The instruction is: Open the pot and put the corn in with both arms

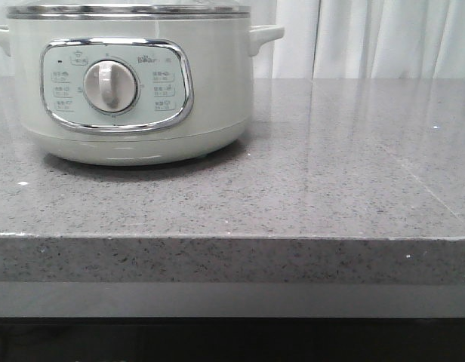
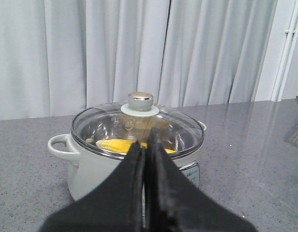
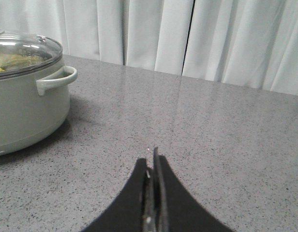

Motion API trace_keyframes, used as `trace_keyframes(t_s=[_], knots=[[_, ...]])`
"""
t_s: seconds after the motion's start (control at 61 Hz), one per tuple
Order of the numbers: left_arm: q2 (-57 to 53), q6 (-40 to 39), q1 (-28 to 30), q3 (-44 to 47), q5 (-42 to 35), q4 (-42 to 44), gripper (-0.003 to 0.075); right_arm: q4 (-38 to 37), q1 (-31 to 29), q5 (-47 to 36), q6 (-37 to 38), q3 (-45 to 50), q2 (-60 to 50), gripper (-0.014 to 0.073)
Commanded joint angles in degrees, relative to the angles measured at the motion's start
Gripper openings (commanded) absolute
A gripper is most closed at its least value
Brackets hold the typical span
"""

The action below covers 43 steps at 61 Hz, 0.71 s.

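Grey speckled stone worktop point(image 1: 308, 173), glossy enough to catch pale streaks from the white curtains point(image 3: 226, 38) hanging along its far side. A seam runs across the slab, and its thick front edge shows in the front view. The pot point(image 1: 130, 83) sits on the worktop, glass lid point(image 2: 139, 125) on, knob up. The corn point(image 2: 121, 144) lies inside, yellow under the glass, just beyond the left fingers point(image 2: 145, 154), which are clenched on nothing and raised in front of the pot. The right fingers point(image 3: 152, 169) are pressed together too, empty, raised over bare stone, with the pot well off to one side of them.
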Motion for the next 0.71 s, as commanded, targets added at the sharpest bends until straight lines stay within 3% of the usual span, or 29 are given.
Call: trace_keyframes(t_s=[0.0, 0.459, 0.689], knots=[[0.7, -0.1, -0.2, -1.2, -5.1, -0.9, -0.0018, 0.2, -0.3, -4.5, -0.5, -1.6, 0.2, -0.0061], [0.6, -0.1, -0.2, 0.0, -5.2, 0.4, -0.0018, 0.2, -0.3, -4.5, -0.5, -1.6, 0.2, -0.0061], [-5.8, -0.1, 9.0, 8.4, -5.2, 1.2, -0.0018, 0.2, -0.3, -4.5, -0.5, -1.6, 0.2, -0.0061]])
